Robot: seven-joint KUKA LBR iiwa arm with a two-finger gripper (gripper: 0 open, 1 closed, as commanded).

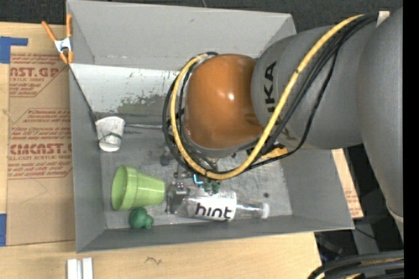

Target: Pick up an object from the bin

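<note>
My arm reaches into a grey metal bin (pixel 91 140) from the right, and its orange cover (pixel 219 104) hides much of the bin floor. My claw (pixel 178 198) hangs low near the front wall, at the left end of a clear plastic bottle (pixel 226 210) that lies on its side, printed with the word "hint". I cannot tell whether the claw is wide or narrow. Just left of it a green cup (pixel 134 188) lies on its side. A small green lump (pixel 139 219) sits below that cup. A white cup (pixel 110 132) lies farther back, by the left wall.
</note>
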